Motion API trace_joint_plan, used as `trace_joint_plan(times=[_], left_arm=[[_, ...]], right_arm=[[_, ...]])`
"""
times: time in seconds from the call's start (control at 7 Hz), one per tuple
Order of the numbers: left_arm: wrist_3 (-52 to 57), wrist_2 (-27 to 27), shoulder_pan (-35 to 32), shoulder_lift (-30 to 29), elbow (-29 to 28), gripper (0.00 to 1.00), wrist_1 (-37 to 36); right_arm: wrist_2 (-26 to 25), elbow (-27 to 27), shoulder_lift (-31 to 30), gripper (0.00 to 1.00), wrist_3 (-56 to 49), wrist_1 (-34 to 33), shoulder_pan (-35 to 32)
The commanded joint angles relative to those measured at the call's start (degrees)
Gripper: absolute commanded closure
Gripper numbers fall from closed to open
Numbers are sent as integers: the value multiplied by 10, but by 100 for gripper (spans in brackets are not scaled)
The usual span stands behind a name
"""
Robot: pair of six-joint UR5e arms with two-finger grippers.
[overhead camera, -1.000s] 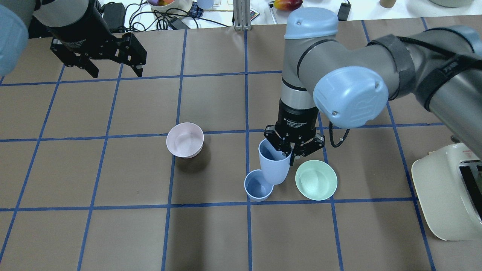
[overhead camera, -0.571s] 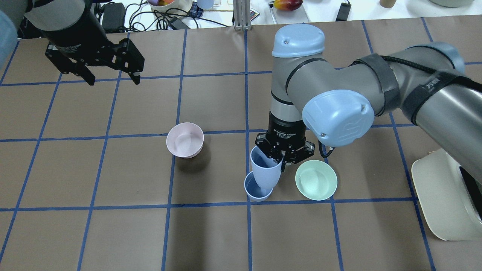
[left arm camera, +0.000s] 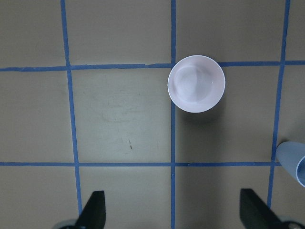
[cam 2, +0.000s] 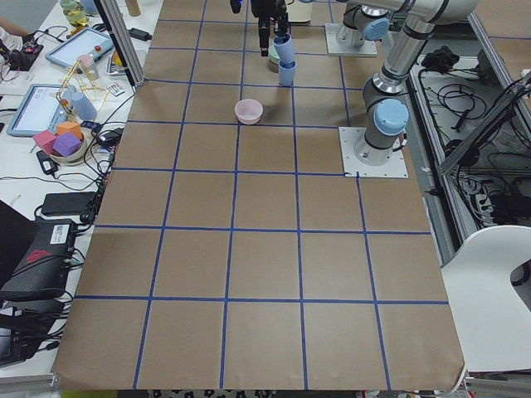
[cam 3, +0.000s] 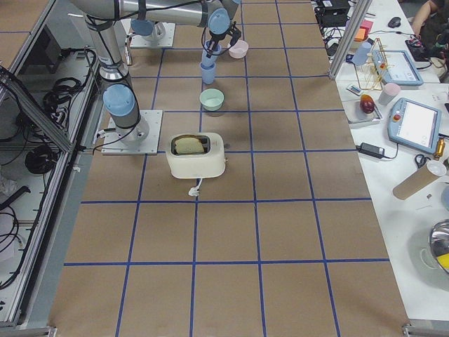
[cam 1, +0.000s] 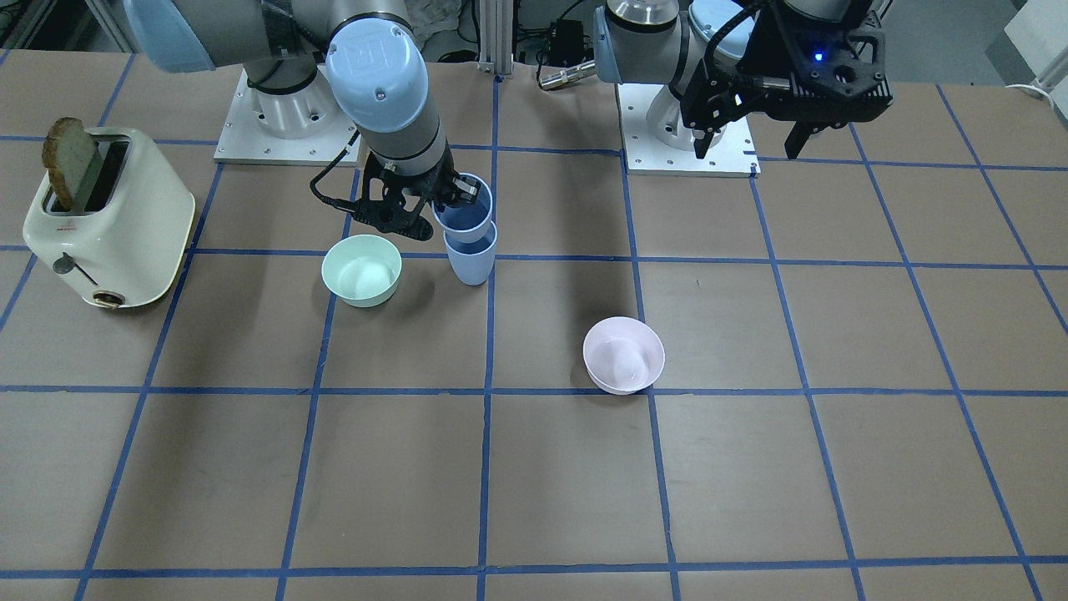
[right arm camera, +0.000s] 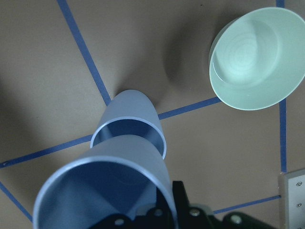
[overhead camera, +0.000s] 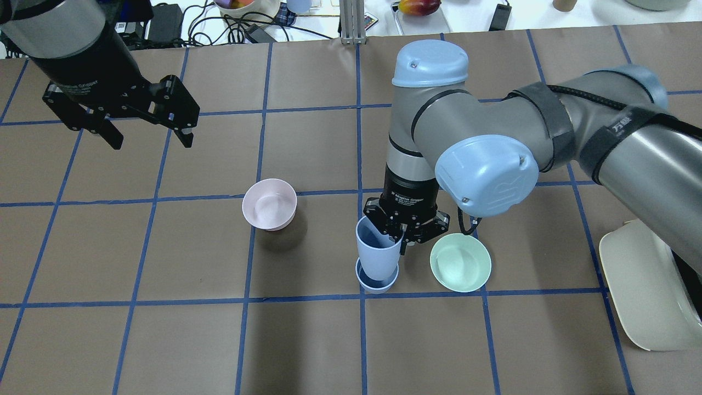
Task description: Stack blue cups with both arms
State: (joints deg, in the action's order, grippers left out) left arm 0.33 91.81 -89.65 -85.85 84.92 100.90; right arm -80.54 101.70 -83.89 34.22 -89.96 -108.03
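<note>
One blue cup [overhead camera: 375,284] stands upright on the table, next to a grid line. My right gripper [overhead camera: 402,232] is shut on the rim of the second blue cup [overhead camera: 377,253] and holds it slightly tilted right over the standing one. In the front view the held cup [cam 1: 464,210] has its base at the mouth of the standing cup [cam 1: 470,260]. The right wrist view shows the held cup [right arm camera: 105,191] over the standing cup [right arm camera: 128,125]. My left gripper [overhead camera: 151,134] is open and empty, high over the table's far left.
A mint-green bowl [overhead camera: 460,262] sits just right of the cups. A pale pink bowl [overhead camera: 269,204] sits to their left, below the left wrist camera [left arm camera: 196,84]. A cream toaster [cam 1: 108,221] with a bread slice stands at my right edge.
My right gripper has carried its blue cup left and lowered it over the standing cup. My left gripper has drifted left and nearer, still open.
</note>
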Motion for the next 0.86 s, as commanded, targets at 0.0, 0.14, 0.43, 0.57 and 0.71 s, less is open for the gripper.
trace_joint_plan(times=[0.0, 0.14, 0.43, 0.57, 0.71], left_arm=[[3, -10, 0, -1, -7, 0, -6], [2, -6, 2, 1, -3, 0, -7], [4, -6, 11, -11, -10, 0, -14], [-1, -1, 10, -9, -9, 0, -42], [2, 3, 11, -5, -6, 0, -47]], right_arm=[[0, 17, 2, 100, -1, -3, -1], [0, 18, 3, 100, 0, -16, -1], [0, 23, 5, 100, -2, -46, -1], [-1, 38, 3, 94, -4, -50, -1], [-1, 52, 3, 74, -4, -52, -1]])
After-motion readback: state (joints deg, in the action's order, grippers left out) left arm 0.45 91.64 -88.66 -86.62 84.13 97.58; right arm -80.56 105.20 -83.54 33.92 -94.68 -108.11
